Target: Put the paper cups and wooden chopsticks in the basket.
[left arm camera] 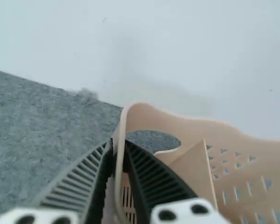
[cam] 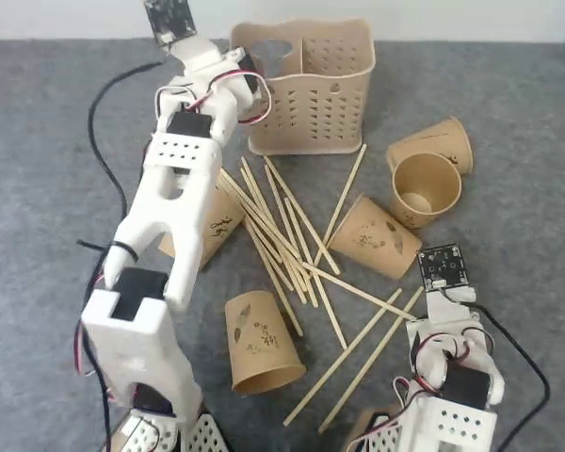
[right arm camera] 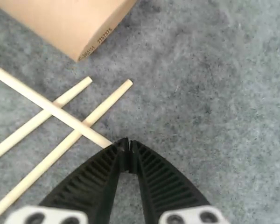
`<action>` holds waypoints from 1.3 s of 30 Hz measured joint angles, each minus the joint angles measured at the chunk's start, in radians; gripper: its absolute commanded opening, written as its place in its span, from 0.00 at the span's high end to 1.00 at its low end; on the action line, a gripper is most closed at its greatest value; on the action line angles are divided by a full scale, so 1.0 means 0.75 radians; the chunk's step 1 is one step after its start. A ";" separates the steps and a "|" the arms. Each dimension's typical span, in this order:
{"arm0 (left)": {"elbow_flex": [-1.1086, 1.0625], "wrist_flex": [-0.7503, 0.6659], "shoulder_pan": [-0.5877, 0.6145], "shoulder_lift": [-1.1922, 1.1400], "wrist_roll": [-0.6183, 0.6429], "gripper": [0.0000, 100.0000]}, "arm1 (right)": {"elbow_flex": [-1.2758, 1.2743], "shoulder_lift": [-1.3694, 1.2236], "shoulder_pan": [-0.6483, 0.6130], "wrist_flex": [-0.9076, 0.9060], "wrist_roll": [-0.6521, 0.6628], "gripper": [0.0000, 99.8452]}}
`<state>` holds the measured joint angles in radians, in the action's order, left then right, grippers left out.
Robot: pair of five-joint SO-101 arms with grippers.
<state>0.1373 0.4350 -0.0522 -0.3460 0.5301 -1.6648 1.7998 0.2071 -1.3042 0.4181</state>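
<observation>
Left fingers (left arm camera: pixel 147 175) pinching the far-left rim of the basket (cam: pixel 313 113), one on either side of its wall. Right fingers (right arm camera: pixel 100 179) pressed together, holding nothing, low over the grey worktop (cam: pixel 38 188) at near right, tips just beside a chopstick end. Chopsticks (cam: pixel 281 231) strewn mid-worktop in front of the basket. Paper cups (cam: pixel 260 344) scattered around them, outside the basket.

Grey felt-covered table (cam: pixel 56 113). Bears: one beige perforated basket (cam: pixel 311 113), upright at the far edge; wooden chopsticks (cam: pixel 281 231), loose, crossing mid-table; near cup (cam: pixel 262 341) and middle cup (cam: pixel 384 235) on their sides; two touching cups (cam: pixel 441 141) at right; black cable (cam: pixel 99 122) at left.
</observation>
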 measured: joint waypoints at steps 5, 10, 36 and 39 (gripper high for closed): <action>0.063 0.037 -0.002 -0.002 0.000 0.99 | 0.000 0.000 0.000 0.000 0.000 0.99; 0.080 0.025 0.025 -0.053 0.000 0.99 | 0.000 0.000 0.000 0.000 0.000 0.99; 0.751 1.101 0.035 -0.184 -0.438 0.99 | 0.000 0.000 0.000 0.000 0.000 0.99; 0.941 1.211 0.051 -0.293 -0.438 0.99 | 0.000 0.000 0.000 0.000 0.000 0.99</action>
<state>0.8431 1.3433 -0.0138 -0.5654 0.2018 -1.6648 1.7998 0.2071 -1.3042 0.4181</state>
